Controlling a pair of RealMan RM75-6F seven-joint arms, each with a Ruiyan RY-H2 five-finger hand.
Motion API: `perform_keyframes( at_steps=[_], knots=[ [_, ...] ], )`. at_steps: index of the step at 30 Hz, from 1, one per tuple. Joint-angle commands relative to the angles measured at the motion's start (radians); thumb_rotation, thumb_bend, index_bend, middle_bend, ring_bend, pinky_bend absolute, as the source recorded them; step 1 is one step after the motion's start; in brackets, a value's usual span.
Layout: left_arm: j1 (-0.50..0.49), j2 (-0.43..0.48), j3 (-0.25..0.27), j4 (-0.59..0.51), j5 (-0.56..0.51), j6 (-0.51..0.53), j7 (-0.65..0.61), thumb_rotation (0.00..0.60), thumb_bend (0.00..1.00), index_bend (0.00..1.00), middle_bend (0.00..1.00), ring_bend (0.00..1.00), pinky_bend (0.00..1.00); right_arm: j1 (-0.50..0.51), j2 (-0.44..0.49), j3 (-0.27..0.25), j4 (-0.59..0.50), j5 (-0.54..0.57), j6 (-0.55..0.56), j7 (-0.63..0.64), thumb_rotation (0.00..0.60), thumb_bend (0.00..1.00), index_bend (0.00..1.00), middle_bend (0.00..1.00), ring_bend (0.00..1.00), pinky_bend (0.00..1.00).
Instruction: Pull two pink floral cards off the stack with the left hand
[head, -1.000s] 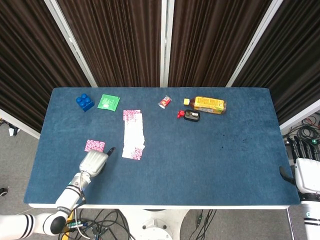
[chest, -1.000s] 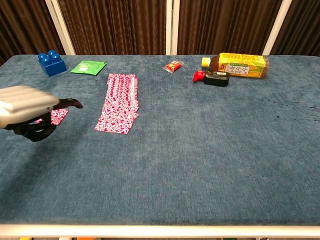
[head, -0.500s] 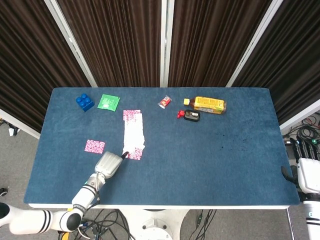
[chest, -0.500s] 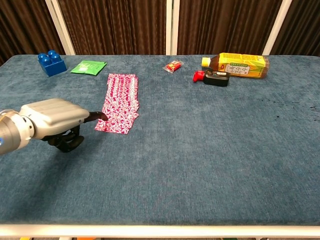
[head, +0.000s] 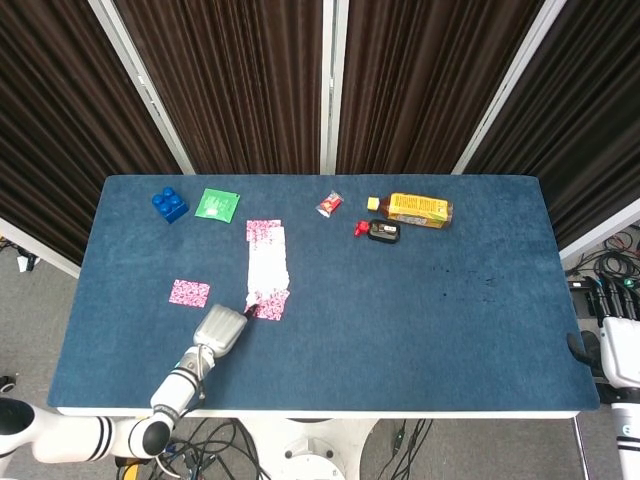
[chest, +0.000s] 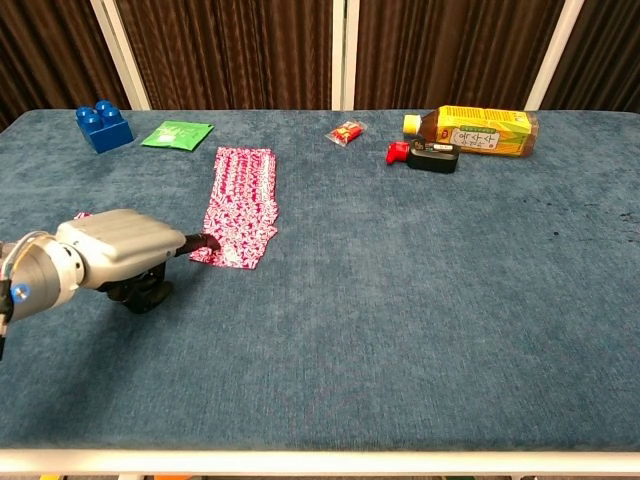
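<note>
The pink floral cards (head: 266, 268) lie fanned in a long strip on the blue table (head: 420, 310), and the chest view shows the same strip of cards (chest: 240, 200). One separate pink card (head: 189, 292) lies to their left; in the chest view my left hand mostly hides it. My left hand (head: 220, 328) sits at the near end of the strip, one dark fingertip (chest: 208, 241) stretched out and touching the nearest card (chest: 232, 251). Its other fingers curl under and hold nothing. My right hand (head: 618, 352) hangs off the table's right edge, empty, fingers straight.
Along the back of the table are a blue brick (head: 170, 203), a green packet (head: 216, 204), a small red wrapper (head: 329, 204), a lying yellow bottle (head: 415, 209) and a black-and-red item (head: 380, 230). Dark curtains stand behind.
My left hand has swung right from beside the lone card to the strip's near end, where its fingertip now touches the nearest card. The right hand has stayed where it was.
</note>
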Motion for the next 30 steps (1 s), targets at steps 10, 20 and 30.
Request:
perform_keyframes(
  at_steps=[10, 20, 30],
  knots=[
    [0.017, 0.073, 0.063, -0.173, 0.009, 0.085, 0.044, 0.600, 0.59, 0.10, 0.88, 0.90, 0.92, -0.001, -0.004, -0.005, 0.000, -0.011, 0.003, 0.000, 0.600, 0.23, 0.00, 0.00, 0.00, 0.00],
    [0.033, 0.080, 0.080, -0.189, 0.034, 0.119, 0.025, 0.600, 0.59, 0.10, 0.88, 0.90, 0.92, -0.004, -0.002, -0.007, -0.003, -0.013, 0.006, -0.002, 0.600, 0.23, 0.00, 0.00, 0.00, 0.00],
    [0.036, 0.084, 0.068, -0.184, 0.068, 0.124, -0.009, 0.600, 0.60, 0.10, 0.88, 0.90, 0.92, 0.001, -0.007, -0.007, -0.003, -0.010, -0.004, -0.011, 0.600, 0.23, 0.00, 0.00, 0.00, 0.00]
  ],
)
